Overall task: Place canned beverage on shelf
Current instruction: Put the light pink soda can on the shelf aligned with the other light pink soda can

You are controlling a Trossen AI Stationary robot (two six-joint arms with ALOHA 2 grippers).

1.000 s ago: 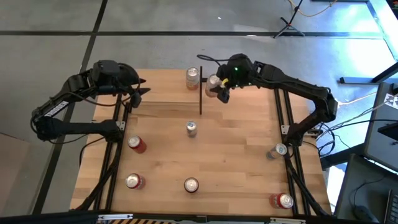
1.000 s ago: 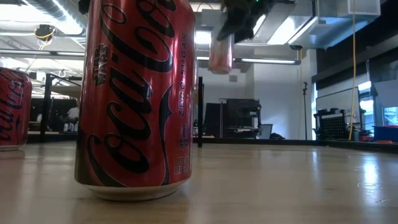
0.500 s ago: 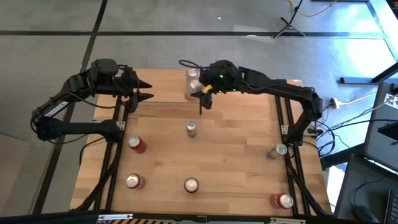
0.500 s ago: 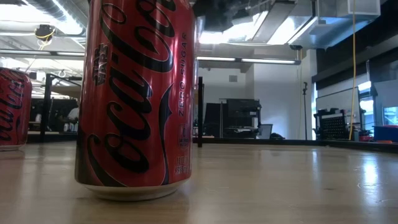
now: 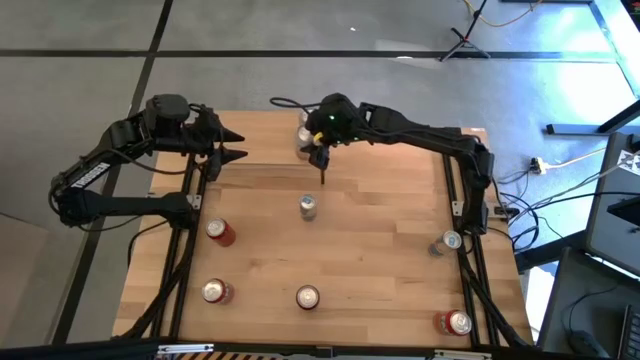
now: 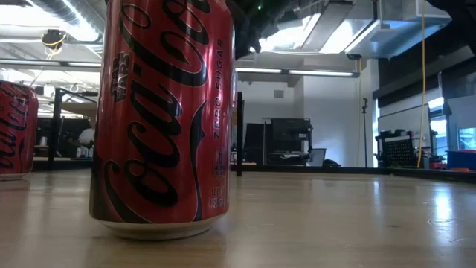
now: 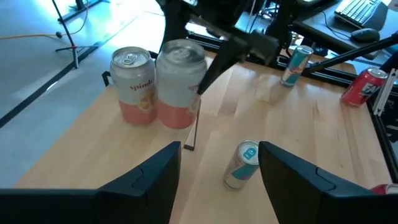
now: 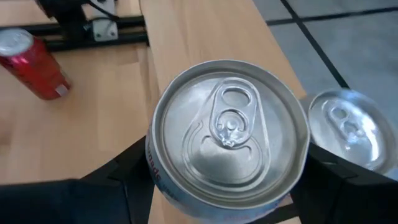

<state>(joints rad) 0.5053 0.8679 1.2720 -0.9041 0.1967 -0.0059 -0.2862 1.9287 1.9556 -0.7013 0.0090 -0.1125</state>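
Right gripper (image 5: pixel 316 148) clamps pink-and-white can (image 7: pixel 180 84) upright over shelf (image 7: pixel 81 143) at table's far edge, just beside second peach can (image 7: pixel 132 85) standing there. Right arm stretched far leftward across table. Held can: silver top, tab intact. Left gripper (image 5: pixel 232 145) fingers apart, empty, hovers at shelf's left end.

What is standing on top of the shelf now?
On the shelf one pink can stands upright. The right hand holds a second pink can beside it. The can's underside is hidden, so whether it already rests on the board cannot be seen.
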